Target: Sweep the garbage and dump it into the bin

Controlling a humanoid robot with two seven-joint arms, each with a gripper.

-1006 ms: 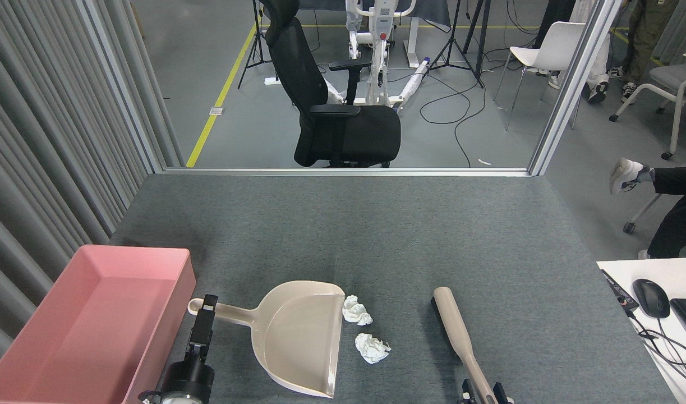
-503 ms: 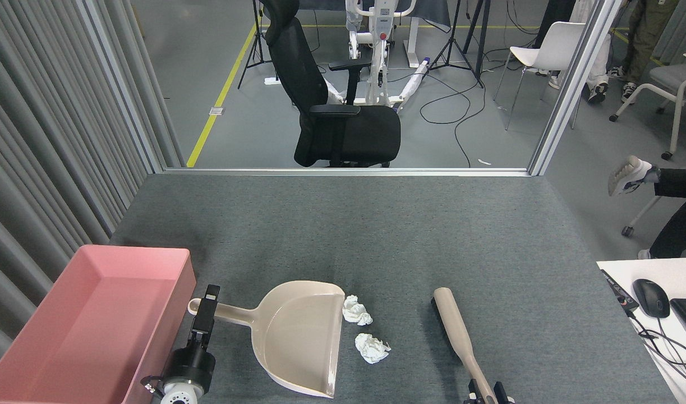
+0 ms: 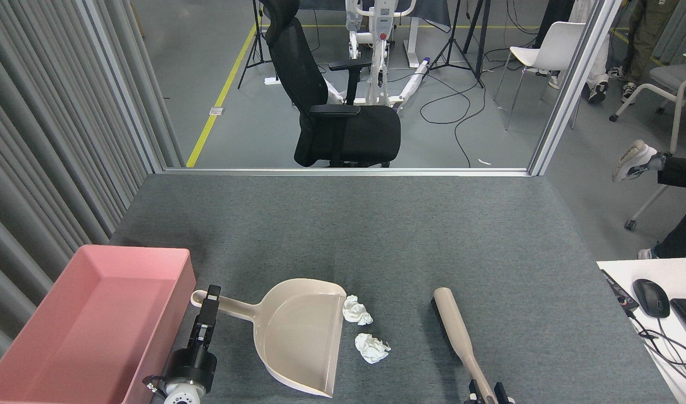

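— What had changed from the frame before?

— The dustpan had swung a little: its handle end rose and went slightly right while the pan's open edge tilted, and the left gripper sat at that handle. Its fingers looked closed around the handle, though the view was narrow and dark there, so I'd call that likely, not certain.

— And the other arm?

— The right gripper was at the bottom edge of the frame, at the thin end of the brush. Too little of it showed to tell how far open it was.

— Where did the garbage lie?

— Two wads: the upper tissue wad touched the pan's open right edge; the lower tissue wad lay just right of that edge. Both sat between pan and brush.

— So what did the sweep turn on?

— The brush's long axis ran from lower right up to the left, head well right of the wads. It had to travel leftward. The bin waited at lower left, just beside the left gripper.
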